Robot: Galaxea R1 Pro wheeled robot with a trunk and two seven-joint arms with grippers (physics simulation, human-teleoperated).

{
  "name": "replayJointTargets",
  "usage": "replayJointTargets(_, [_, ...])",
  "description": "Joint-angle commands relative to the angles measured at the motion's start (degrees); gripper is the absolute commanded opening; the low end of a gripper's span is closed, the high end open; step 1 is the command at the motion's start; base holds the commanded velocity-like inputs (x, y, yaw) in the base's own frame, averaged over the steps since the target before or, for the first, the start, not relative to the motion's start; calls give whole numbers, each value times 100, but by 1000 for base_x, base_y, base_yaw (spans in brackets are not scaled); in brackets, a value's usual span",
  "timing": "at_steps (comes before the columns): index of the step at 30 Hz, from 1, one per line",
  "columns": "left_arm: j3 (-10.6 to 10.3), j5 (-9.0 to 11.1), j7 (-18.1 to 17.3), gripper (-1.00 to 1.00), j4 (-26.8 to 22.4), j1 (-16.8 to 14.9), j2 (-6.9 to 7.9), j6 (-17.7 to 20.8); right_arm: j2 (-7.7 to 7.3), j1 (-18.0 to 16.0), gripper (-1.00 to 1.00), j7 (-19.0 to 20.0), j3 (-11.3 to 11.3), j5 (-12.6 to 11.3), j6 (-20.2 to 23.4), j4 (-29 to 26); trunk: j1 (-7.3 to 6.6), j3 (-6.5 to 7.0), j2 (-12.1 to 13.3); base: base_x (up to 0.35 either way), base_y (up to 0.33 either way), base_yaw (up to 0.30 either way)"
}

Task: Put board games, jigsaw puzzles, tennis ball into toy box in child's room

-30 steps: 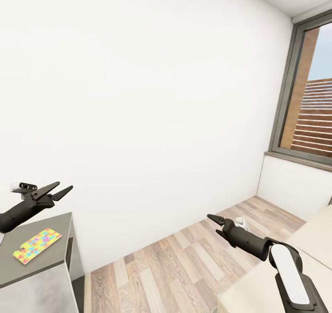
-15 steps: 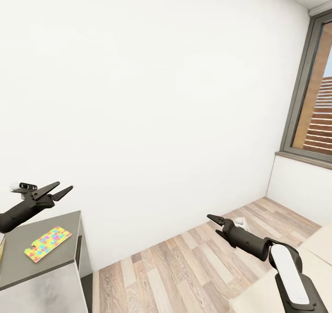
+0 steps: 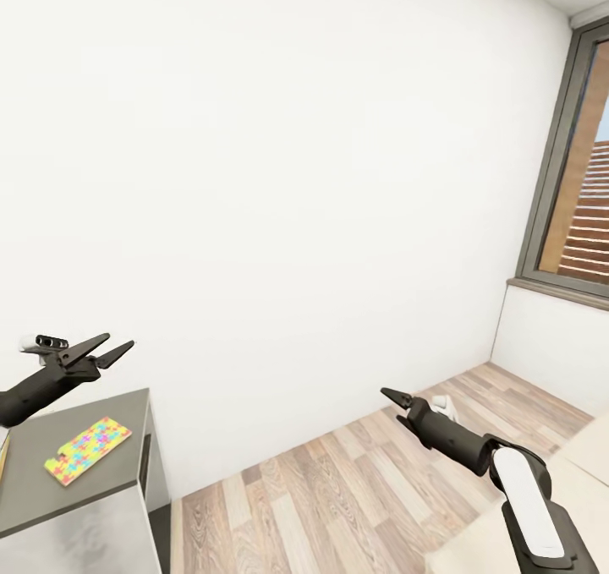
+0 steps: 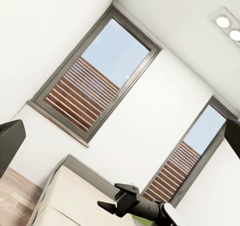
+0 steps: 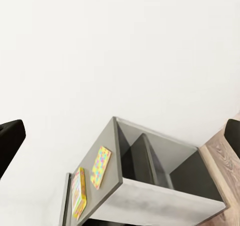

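A jigsaw puzzle (image 3: pixel 88 450) lies flat on the grey top of the bench (image 3: pixel 51 481) at lower left, its long axis running diagonally from the near-left edge toward the wall. The left pincer (image 3: pixel 108 349) hangs above it, jaws parted and empty. The right pincer (image 3: pixel 391 396) is over the plank floor (image 3: pixel 338 489); its jaws are parted and empty too.

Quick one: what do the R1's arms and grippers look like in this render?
Both grippers, left gripper and right gripper, are dark grey with two tapering pointed fingers. The right arm carries a white shell panel on dark links. A small white-grey camera module sits by the left wrist.
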Motion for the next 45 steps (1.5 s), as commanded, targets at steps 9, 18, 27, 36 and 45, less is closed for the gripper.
replayJointTargets(9, [1, -1, -23, 100, 2, 0, -8, 57, 36, -3, 100, 53, 6, 55, 21, -23, 3, -3, -3, 200, 77, 161])
replayJointTargets(18, [1, -6, -23, 100, 2, -4, -17, 56, 44, -3, 100, 56, 5, 55, 21, -26, 3, -3, -3, 139, 7, 108])
replayJointTargets(27, [1, -1, -23, 100, 2, -3, -20, 56, 35, -3, 100, 60, 0, 55, 21, -35, 3, -3, -3, 117, 0, 4])
replayJointTargets(36, [1, 1, -23, 100, 2, 0, -20, 64, 36, -3, 100, 89, -11, 54, 18, -58, 3, -3, -3, 89, 0, 0])
replayJointTargets(45, [1, -1, -23, 100, 2, -2, -20, 65, 53, -3, 100, 57, 8, 55, 4, -63, 3, -3, -3, 11, 0, 146])
